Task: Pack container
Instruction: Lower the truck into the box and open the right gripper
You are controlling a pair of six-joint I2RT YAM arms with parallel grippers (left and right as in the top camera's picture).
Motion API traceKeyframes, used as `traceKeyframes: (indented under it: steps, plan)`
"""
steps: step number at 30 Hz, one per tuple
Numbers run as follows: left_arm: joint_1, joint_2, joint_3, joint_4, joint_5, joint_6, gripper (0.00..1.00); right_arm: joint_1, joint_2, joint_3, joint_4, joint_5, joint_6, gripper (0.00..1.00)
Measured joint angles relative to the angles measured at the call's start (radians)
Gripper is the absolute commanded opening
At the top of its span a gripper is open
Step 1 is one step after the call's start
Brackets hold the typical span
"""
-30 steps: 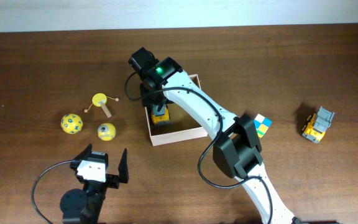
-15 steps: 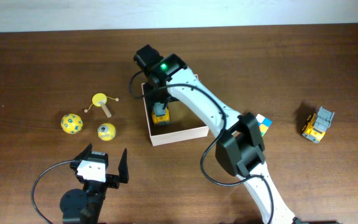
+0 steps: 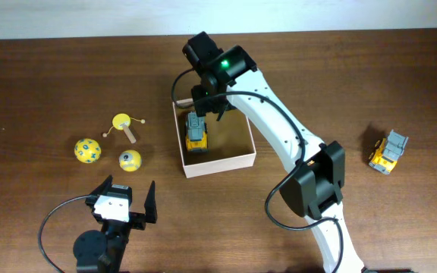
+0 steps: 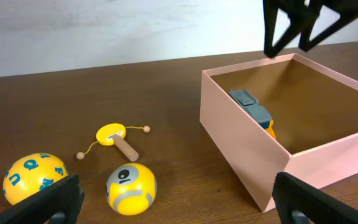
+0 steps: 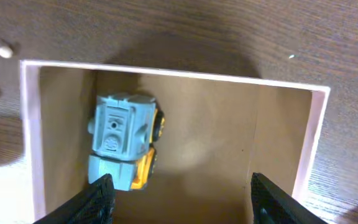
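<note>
Overhead view: white square cardboard container (image 3: 220, 167) sits central on the dark wooden surface (image 3: 355, 76), with a grey-and-yellow toy truck (image 3: 196, 133) lying inside at nine o'clock. Right pincer (image 3: 209, 106), spread and empty, hovers over the twelve o'clock wall. Recommend rising vertically clear of the rim before traversing.

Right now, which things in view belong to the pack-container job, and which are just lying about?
Job: container; grey-and-yellow truck inside it; right claw, open above it.

Lying about on the table, probably next to pack: spotted yellow ball; smaller yellow-grey ball; yellow rattle drum; second truck, far right. Left claw open, holding nothing.
</note>
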Motion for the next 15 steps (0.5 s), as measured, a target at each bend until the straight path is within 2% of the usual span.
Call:
traceKeyframes:
  steps: [5,8,15]
  plan:
    - [0.000,0.000,0.000,0.000,0.000,0.000,0.99,0.000,0.000,-0.103,0.039,0.002,-0.016,0.49]
    - [0.000,0.000,0.000,0.000,0.000,0.000,0.99,0.000,0.000,-0.167,0.057,0.002,-0.025,0.49]
    - [0.000,0.000,0.000,0.000,0.000,0.000,0.99,0.000,0.000,-0.237,0.139,0.002,-0.027,0.39]
